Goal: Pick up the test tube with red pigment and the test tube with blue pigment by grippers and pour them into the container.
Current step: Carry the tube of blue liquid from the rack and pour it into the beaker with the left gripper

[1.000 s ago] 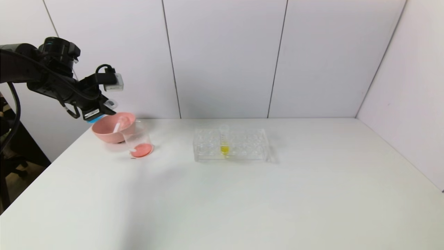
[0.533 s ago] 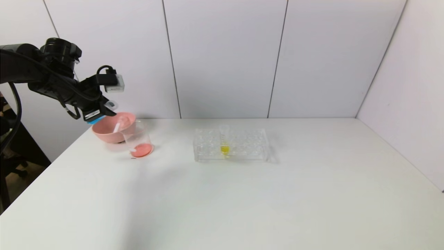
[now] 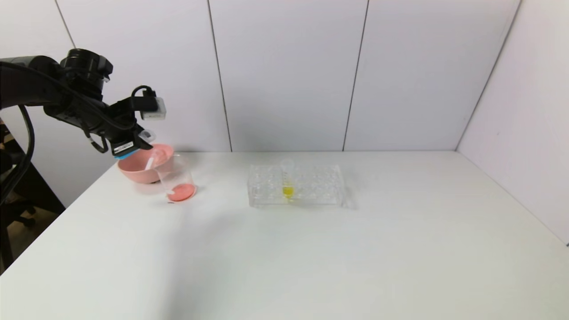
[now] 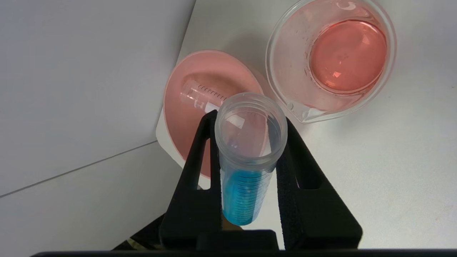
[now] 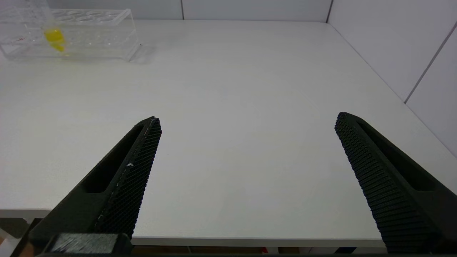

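Carrying the blue tube high at the table's far left in the head view, the left gripper (image 3: 133, 149) is hanging above the pink bowl (image 3: 133, 171), just beside the container (image 3: 178, 180) holding red liquid. Its wrist view is showing the jaws clamping the test tube with blue pigment (image 4: 246, 167), so shifting over the container's mouth before tipping slowly seems wise. Sitting idle at the near table edge, the right gripper (image 5: 246, 150) is gaping wide.

Glossy clear plastic tube (image 4: 246, 157), matt table (image 3: 311, 258)
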Robot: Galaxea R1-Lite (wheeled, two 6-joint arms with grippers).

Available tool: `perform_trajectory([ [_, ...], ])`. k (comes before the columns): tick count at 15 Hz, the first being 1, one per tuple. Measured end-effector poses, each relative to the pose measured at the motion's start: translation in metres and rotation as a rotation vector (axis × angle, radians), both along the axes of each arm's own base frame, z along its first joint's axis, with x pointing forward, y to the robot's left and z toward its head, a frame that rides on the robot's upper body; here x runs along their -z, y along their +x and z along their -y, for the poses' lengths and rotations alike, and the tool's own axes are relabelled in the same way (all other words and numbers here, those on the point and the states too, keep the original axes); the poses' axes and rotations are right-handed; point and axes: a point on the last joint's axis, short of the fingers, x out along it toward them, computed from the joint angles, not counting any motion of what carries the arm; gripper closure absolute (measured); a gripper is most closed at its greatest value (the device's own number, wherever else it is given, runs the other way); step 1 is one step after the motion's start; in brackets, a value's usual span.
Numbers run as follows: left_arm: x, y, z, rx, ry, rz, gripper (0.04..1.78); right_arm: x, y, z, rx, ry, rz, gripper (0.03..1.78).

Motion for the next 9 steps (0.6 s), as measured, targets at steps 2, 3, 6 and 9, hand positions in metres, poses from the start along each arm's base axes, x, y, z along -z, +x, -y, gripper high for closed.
perform_trajectory([
  [2, 0.001, 0.001, 0.003, -0.004, 0.013, -0.004, 1.37, 0.0, 0.0, 0.0, 0.0, 0.0, 0.0, 0.04],
  [3, 0.002, 0.001, 0.005, -0.003, 0.016, -0.006, 1.37, 0.0, 0.0, 0.0, 0.0, 0.0, 0.0, 0.04],
  [6, 0.003, 0.003, 0.009, -0.012, 0.034, -0.01, 1.37, 0.0, 0.0, 0.0, 0.0, 0.0, 0.0, 0.04],
  [9, 0.005, 0.004, 0.013, -0.02, 0.057, -0.015, 1.37, 0.0, 0.0, 0.0, 0.0, 0.0, 0.0, 0.04],
])
